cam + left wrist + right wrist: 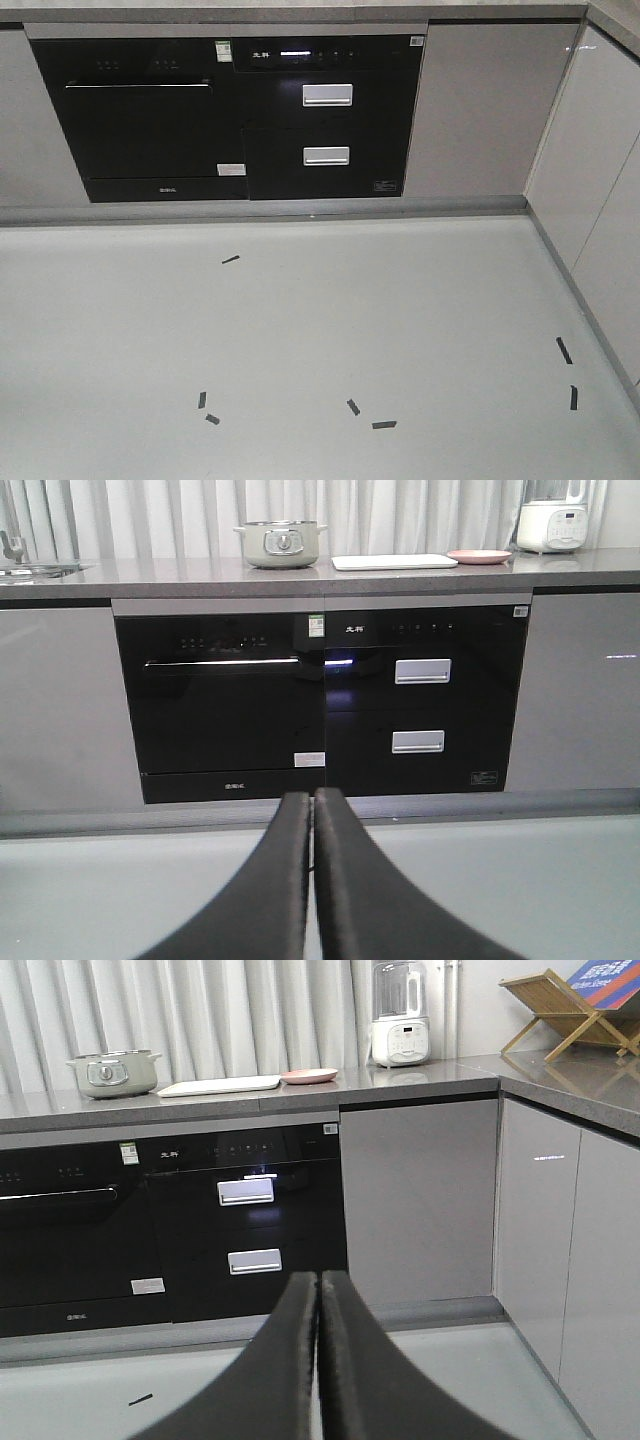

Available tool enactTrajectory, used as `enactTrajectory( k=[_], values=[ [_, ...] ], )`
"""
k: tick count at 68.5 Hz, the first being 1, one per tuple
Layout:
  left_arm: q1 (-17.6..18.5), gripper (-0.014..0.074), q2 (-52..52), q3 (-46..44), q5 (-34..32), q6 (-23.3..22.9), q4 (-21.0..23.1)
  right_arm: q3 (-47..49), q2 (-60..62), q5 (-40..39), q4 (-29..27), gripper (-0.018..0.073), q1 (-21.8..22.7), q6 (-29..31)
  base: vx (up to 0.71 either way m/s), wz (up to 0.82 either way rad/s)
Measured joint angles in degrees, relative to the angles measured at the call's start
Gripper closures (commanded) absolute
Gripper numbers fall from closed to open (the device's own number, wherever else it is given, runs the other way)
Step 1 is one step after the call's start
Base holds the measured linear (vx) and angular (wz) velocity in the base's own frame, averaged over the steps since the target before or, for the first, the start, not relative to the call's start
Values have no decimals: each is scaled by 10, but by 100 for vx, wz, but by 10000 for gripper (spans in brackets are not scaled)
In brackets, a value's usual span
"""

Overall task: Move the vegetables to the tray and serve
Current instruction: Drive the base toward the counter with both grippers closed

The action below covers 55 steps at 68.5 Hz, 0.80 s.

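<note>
Cream tray (394, 562) on counter (200, 576), just beside pink plate (479, 556); contents unseen; left pincer (312, 796) clenched, right pincer (318, 1277) clenched.

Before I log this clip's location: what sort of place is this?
Likely a kitchen: built-in black appliances under a grey countertop, with a pot and a blender standing on it.

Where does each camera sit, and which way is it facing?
Front view: up high, tilted down at floor and black appliances; no robot parts.
Left wrist: behind shut left gripper, squarely facing appliances and countertop tray.
Right wrist: behind shut right gripper, facing them obliquely.
Shared: appliances in all; tray in both wrists.
</note>
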<state>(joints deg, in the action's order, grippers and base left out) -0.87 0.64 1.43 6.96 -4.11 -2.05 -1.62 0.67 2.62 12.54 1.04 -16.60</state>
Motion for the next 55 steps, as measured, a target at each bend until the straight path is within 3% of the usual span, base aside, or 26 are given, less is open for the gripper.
enactTrajectory(
  k=[55],
  values=[
    [0,602,0,0,0,0,0,0,0,0,0,562,0,0,0,0]
  ],
)
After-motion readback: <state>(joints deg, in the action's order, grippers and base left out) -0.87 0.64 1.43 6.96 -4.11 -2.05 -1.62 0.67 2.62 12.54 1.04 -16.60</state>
